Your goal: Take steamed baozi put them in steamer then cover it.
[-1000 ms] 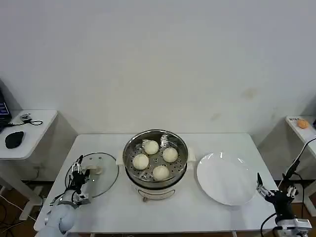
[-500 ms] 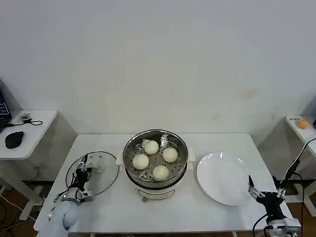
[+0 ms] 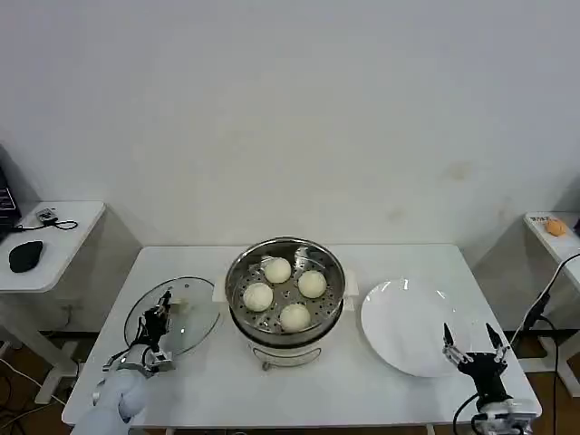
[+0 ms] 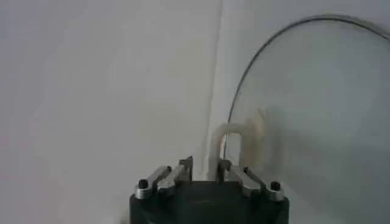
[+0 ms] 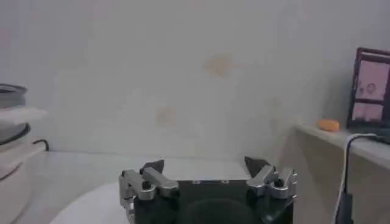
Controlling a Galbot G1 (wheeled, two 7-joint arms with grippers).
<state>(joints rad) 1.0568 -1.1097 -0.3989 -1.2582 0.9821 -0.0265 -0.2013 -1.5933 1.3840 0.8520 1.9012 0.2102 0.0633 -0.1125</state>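
Gripping cover (image 3: 174, 316) handle (image 4: 239, 143), left tool (image 3: 164, 306), beside steamer (image 3: 285, 300).

From my right wrist camera I see the right gripper (image 5: 204, 167) with its two dark-tipped fingers (image 5: 152, 165) spread wide apart and nothing between them, hanging over the white table (image 5: 91, 167) and facing a pale wall. At one edge sits what I take to be the steamer (image 5: 13, 131), though little of it is visible. Toward the opposite side, a side shelf (image 5: 359, 145) carries a small orange object (image 5: 329, 125).
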